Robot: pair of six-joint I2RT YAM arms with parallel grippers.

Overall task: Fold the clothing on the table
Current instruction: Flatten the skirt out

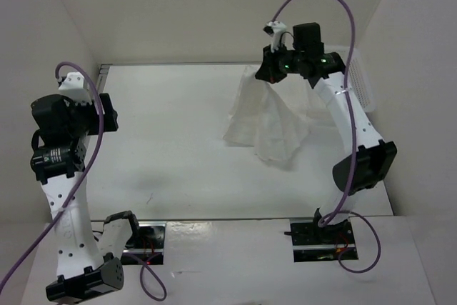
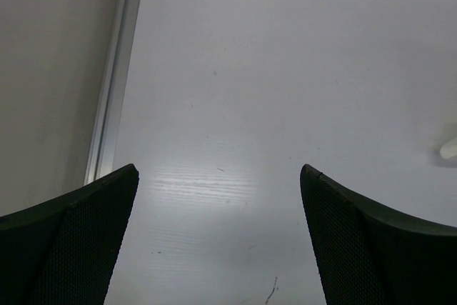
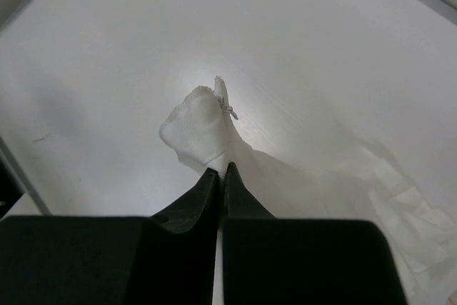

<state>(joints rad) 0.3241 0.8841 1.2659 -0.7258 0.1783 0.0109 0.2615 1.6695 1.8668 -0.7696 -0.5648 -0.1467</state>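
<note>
Top external view: perforated basket (image 1: 363, 87), right edge; contents unseen.
Counter (image 1: 178, 148): white, white walls (image 1: 214, 12) around.
Clothing (image 1: 268, 123): upper right, hanging onto counter.
Right gripper (image 3: 223, 175): clamped on clothing.
Left gripper (image 2: 219, 176): apart.

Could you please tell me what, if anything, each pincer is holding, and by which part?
The right pincer is shut on a bunched edge of the clothing; the left pincer is open, holding nothing.
</note>
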